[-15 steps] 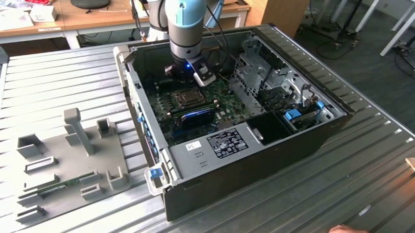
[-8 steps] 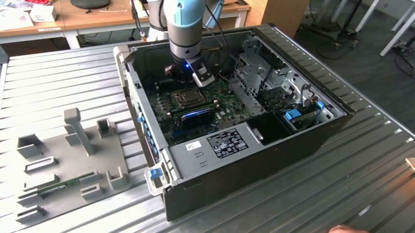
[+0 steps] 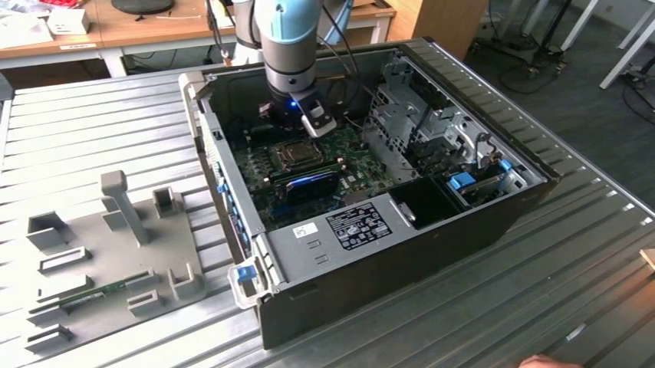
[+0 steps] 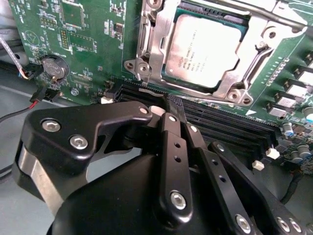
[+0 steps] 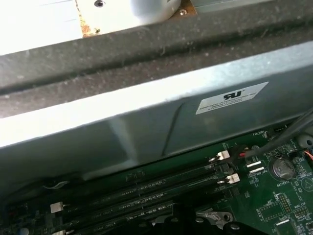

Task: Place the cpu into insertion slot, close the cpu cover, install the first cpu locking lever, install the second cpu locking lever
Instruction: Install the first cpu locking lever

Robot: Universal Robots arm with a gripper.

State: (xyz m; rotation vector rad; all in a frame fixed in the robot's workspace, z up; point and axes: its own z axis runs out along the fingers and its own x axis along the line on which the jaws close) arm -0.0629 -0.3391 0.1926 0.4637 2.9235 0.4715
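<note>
The cpu (image 4: 203, 51) already sits in the insertion slot (image 4: 215, 11), just beside the memory slots (image 4: 220, 122), with the cpu cover (image 4: 155, 58) down over it. The gripper (image 4: 164, 110) hangs over those memory slots, pinched together and empty. The chip's probably light, stiff and fragile underneath, so edges only.

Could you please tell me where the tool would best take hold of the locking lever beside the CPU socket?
Probably the locking lever's bent free end, at the corner nearest the memory slots, from above, pinching across the thin rod; the rest lies tight along the cpu cover, leaving little room.
</note>
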